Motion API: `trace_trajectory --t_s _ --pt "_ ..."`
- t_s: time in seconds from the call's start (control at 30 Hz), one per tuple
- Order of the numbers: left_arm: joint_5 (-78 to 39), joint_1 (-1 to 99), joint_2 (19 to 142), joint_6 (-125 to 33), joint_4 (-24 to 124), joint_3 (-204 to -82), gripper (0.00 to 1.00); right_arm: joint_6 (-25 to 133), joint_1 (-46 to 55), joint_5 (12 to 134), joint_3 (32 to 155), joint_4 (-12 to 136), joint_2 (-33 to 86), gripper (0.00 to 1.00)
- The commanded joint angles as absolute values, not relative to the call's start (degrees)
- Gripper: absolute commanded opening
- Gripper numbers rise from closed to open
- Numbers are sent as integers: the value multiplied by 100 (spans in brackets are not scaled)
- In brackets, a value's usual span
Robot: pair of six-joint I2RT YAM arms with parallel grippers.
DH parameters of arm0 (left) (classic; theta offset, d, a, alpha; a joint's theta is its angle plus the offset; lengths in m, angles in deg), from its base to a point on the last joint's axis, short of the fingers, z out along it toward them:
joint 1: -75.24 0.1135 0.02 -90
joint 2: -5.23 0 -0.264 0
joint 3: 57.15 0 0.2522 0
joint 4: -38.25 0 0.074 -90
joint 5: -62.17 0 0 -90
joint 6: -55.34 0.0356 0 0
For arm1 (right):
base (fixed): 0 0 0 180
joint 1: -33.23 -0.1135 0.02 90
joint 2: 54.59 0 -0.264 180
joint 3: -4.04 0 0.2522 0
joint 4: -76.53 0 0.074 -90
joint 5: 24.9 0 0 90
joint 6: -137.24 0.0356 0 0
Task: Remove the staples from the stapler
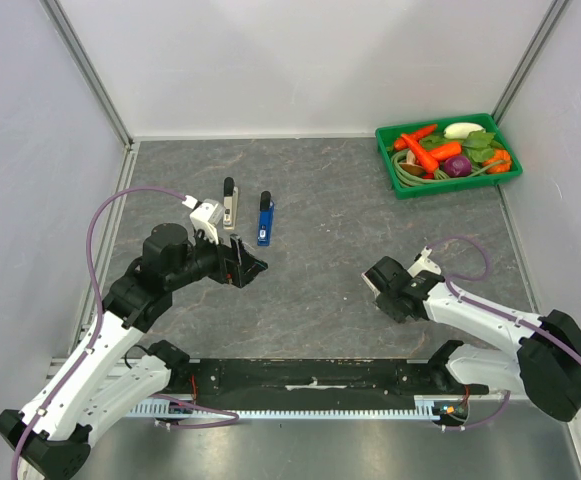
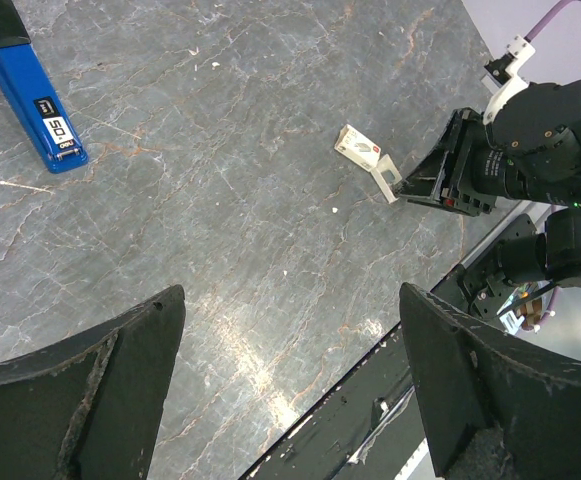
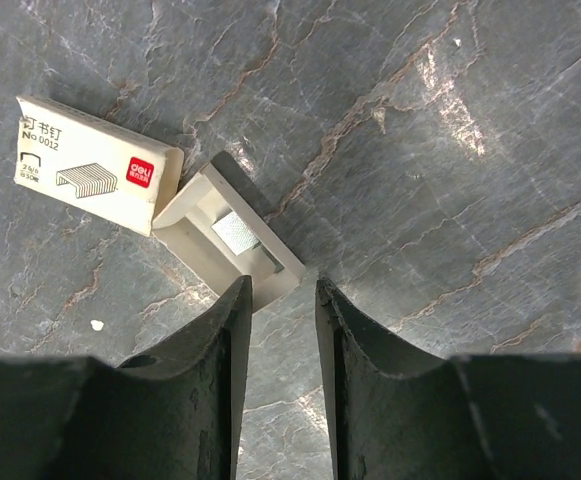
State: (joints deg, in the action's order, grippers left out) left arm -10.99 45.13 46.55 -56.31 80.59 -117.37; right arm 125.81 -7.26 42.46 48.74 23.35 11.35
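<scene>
Taking the middle of the table (image 1: 330, 190) as the dial's centre in the view from above, the stapler (image 1: 264, 218) lies at ten o'clock. A second stapler (image 1: 229, 203) is just beside it, at its nine o'clock. The left gripper (image 1: 248, 262) is at their six o'clock. A tray (image 1: 460, 185) holding vegetables (image 1: 450, 152) sits at two o'clock. At four o'clock lies a staple box (image 3: 95, 165). Its drawer (image 3: 270, 262) lies outside it, touching its end, with staples (image 3: 235, 232) in it. The right gripper (image 3: 282, 290) is just beside the drawer.

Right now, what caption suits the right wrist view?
Right gripper poised at the slid-out tray of a staple box, staples inside.
</scene>
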Motion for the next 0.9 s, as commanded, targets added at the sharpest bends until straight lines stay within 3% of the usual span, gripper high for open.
trace_trajectory --t_s 0.0,0.23,0.63,0.77,0.87 --pt "-955 4509 4644 -5602 7838 -11688 93 12749 -711 3987 4883 2427 1134 38" --pt "-955 4500 4645 -5593 7838 -11688 93 12687 -702 3900 4900 2348 1072 32" --pt "-981 4500 4732 -5602 7847 -11688 93 12503 -711 3733 4988 2234 1133 11" --pt "-981 4500 4890 -5610 7838 -11723 93 12389 -711 3557 5085 2015 1081 0" --pt "-973 4500 5153 -5645 7803 -11793 93 12345 -702 3530 5120 1979 1002 0"
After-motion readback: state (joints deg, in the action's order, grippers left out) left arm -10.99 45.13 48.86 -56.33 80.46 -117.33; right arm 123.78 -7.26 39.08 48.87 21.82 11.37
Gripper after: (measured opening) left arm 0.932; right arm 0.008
